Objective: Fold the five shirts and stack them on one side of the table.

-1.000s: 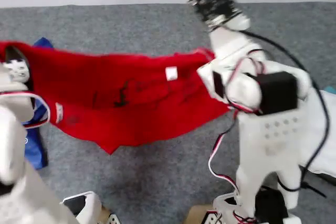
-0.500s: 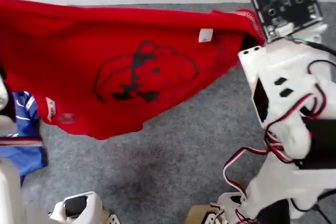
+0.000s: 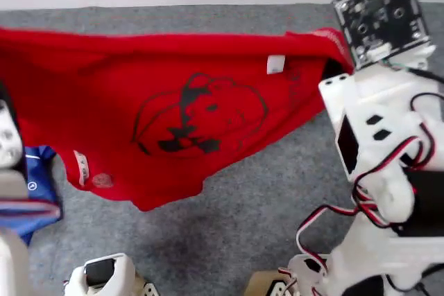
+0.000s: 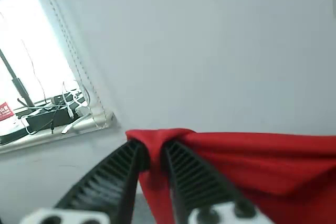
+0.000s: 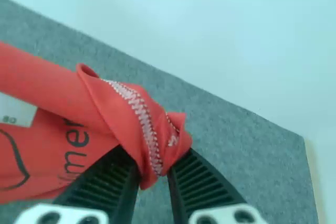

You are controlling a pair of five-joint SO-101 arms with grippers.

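The red shirt (image 3: 173, 102) hangs spread above the grey worktop (image 3: 263, 202), stretched between two claws, one at each top corner. The left claw (image 4: 152, 153) is clenched on one corner, with the cloth pinched between its fingers. The right claw (image 5: 152, 169) is clenched on the other corner, at a stitched hem. One blue shirt (image 3: 41, 171) lies on the worktop below the left-held end.

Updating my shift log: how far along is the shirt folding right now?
Done: no fold I can confirm. In hand: the red printed shirt hangs spread above the grey table, left gripper and right gripper each shut on an upper corner. Left: laying and folding it, then the blue shirt on the table, and stacking.
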